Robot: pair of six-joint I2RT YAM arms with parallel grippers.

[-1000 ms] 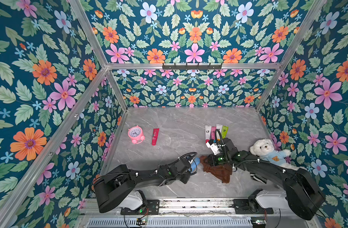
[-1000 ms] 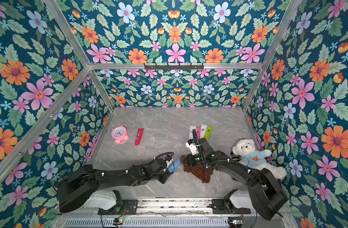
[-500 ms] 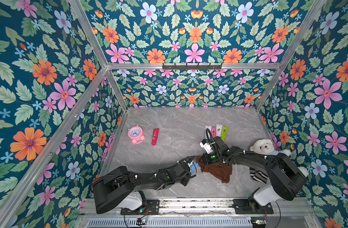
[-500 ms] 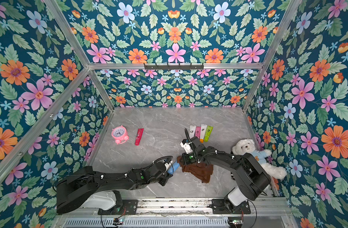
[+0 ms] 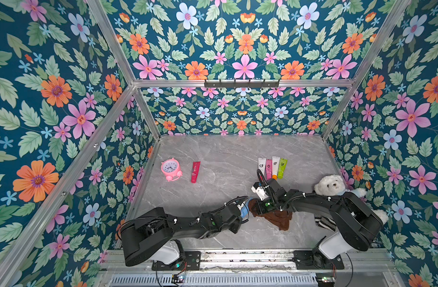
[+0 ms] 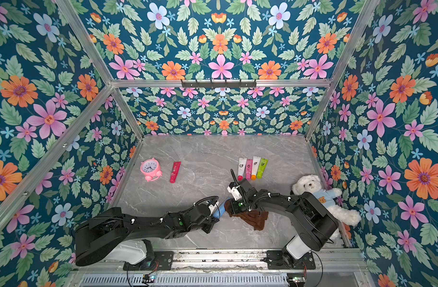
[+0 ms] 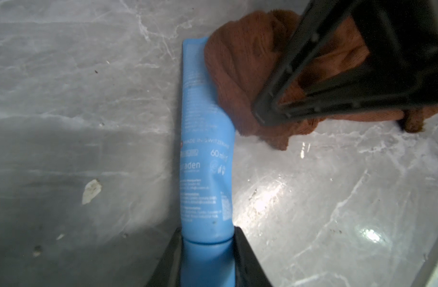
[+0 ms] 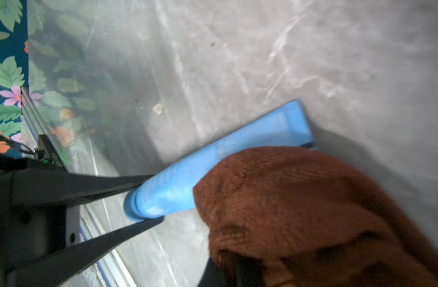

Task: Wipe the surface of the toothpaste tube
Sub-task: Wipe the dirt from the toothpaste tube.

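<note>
My left gripper is shut on the cap end of the blue toothpaste tube, holding it low over the marble floor. Both top views show the tube between the two arms. A brown cloth is bunched in my right gripper, which is shut on it. The cloth lies against the tube's far, flat end and covers one side of it. In the right wrist view the tube sticks out from under the cloth, with the left gripper clamped on its cap.
A pink alarm clock and a red tube lie at the back left. Several small tubes lie in a row behind the right gripper. A white teddy bear sits by the right wall.
The right gripper has lowered the brown cloth onto the blue tube, and its arm has swung with it. The left arm has hardly moved.
</note>
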